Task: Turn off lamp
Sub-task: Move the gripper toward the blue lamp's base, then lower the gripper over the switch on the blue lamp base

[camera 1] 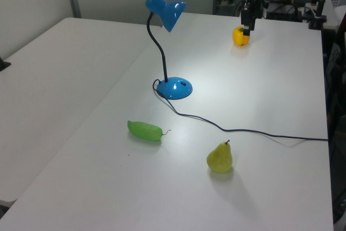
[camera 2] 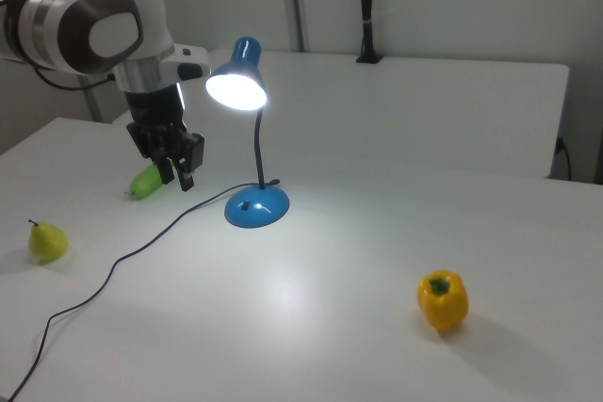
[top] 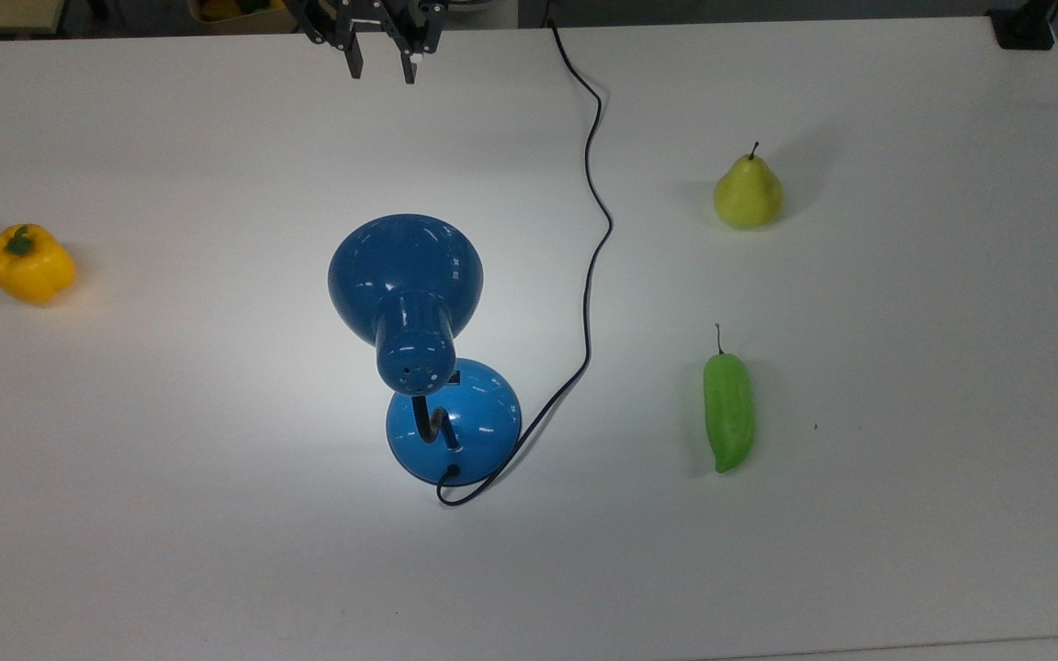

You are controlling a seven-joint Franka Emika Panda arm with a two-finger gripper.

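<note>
From my seat I see the lamp (top: 423, 367) standing near the middle of the white table (top: 860, 551), glossy blue all over: a bell-shaped shade, a round domed base, and a thin black bendy neck curving up between them. In the right view the shade glows bright white inside, and a pale pool of light lies on the matte tabletop around the base. A thin black cord (top: 595, 229) leaves the base in a small loop and snakes in soft waves across the table to its far edge in the top view. The claw (top: 382, 66) hangs at the top view's upper edge, well apart from the lamp, its two dark fingers pointing down with a narrow gap between them and nothing held. In the right view the arm's white rounded casing sits above it. A smooth yellow bell pepper (top: 29, 264) with a green stem rests at the top view's left, well away from the lamp. A yellow-green pear (top: 748, 193) stands upright at the top view's right, and a long, lumpy green pepper (top: 728, 411) lies flat nearer than the pear. A second white table (camera 1: 48, 96) adjoins this one on the left view's left.
</note>
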